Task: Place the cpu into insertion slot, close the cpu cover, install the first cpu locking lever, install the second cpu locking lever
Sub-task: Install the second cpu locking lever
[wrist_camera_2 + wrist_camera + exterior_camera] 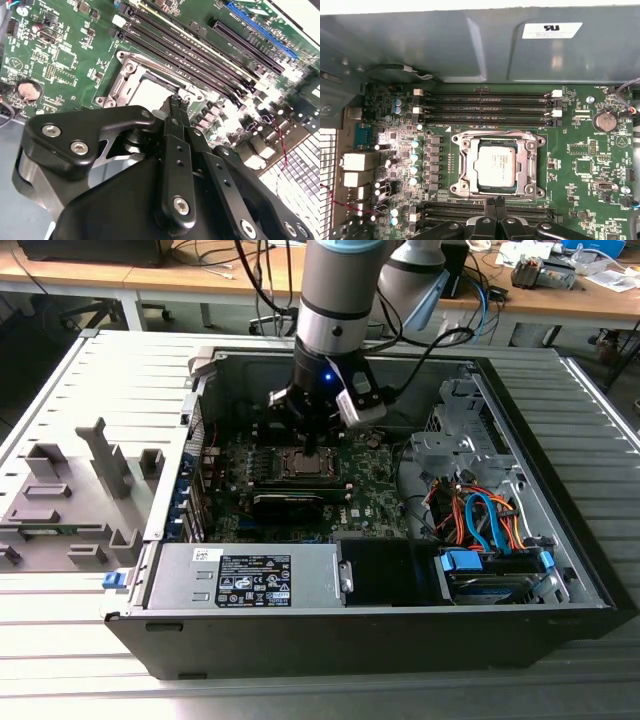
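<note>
Clenched, empty gripper [494, 202] hovers beside the cpu [494, 166] (seated in insertion slot [481, 186]).

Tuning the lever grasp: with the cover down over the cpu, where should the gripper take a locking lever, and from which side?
Judging from the first wrist view, the cpu sits under the cpu cover. A thin wire lever runs along the cover's edge nearest the memory slots. Probably best to come from straight above and pinch its bent free end. The gripper sits at the opposite edge, fingertips together.
</note>
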